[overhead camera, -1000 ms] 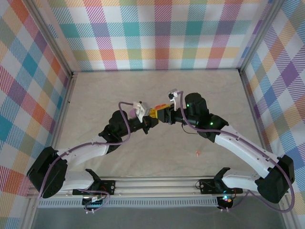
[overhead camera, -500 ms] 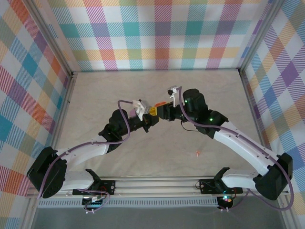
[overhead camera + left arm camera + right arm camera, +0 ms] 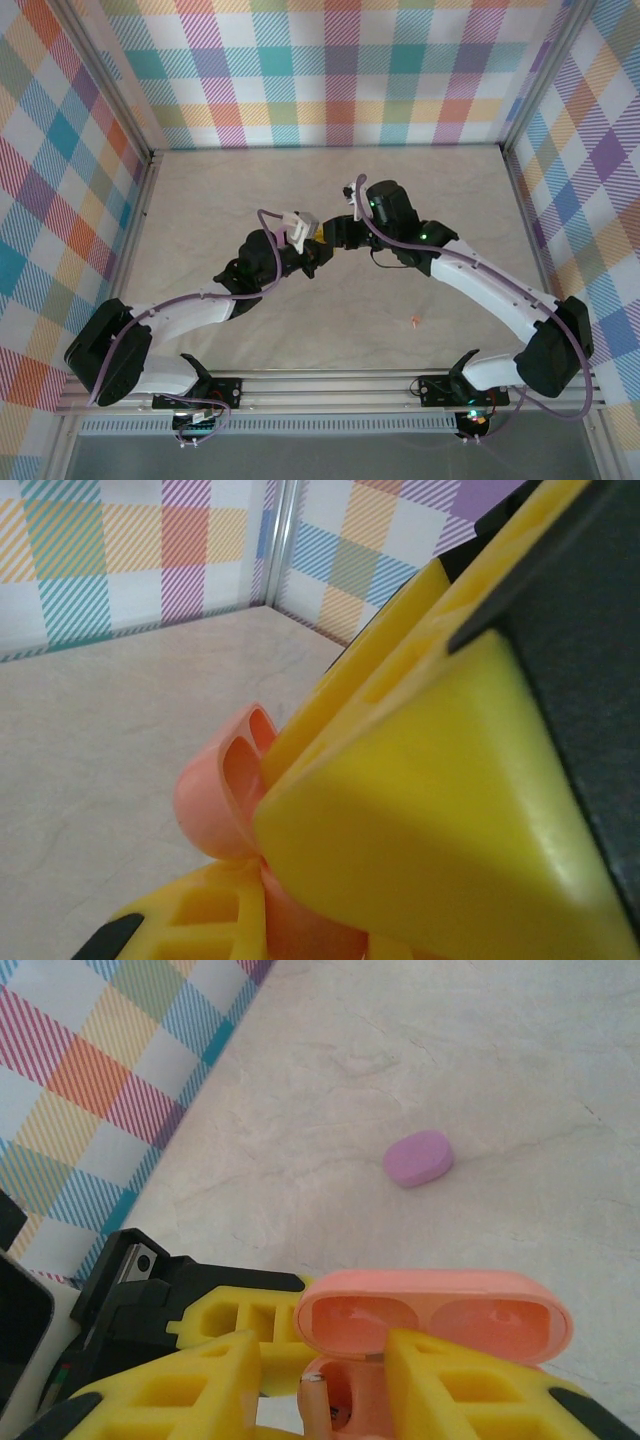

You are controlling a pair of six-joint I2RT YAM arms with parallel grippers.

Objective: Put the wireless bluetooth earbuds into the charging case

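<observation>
The salmon charging case point(image 3: 435, 1318) hangs open above the table, lid tipped back, and my left gripper point(image 3: 318, 248) is shut on its base point(image 3: 215, 790). My right gripper point(image 3: 320, 1345) meets it from the right point(image 3: 338, 232), its yellow fingers point(image 3: 190, 1385) standing apart on either side of the base. A salmon earbud point(image 3: 314, 1408) with a silver tip stands at the case's left well, with a sliver of table showing between it and the left finger. Another salmon earbud point(image 3: 413, 321) lies on the table at the near right.
A small lilac pebble-shaped piece point(image 3: 418, 1158) lies on the beige table beyond the case; I cannot tell whether it is a bud or a case. Checked walls point(image 3: 330, 70) close in the back and both sides. The arms' bases sit on the near rail point(image 3: 330, 385).
Both grippers, still joined at the case, have come down a little. The right arm has swung further in over the table.
</observation>
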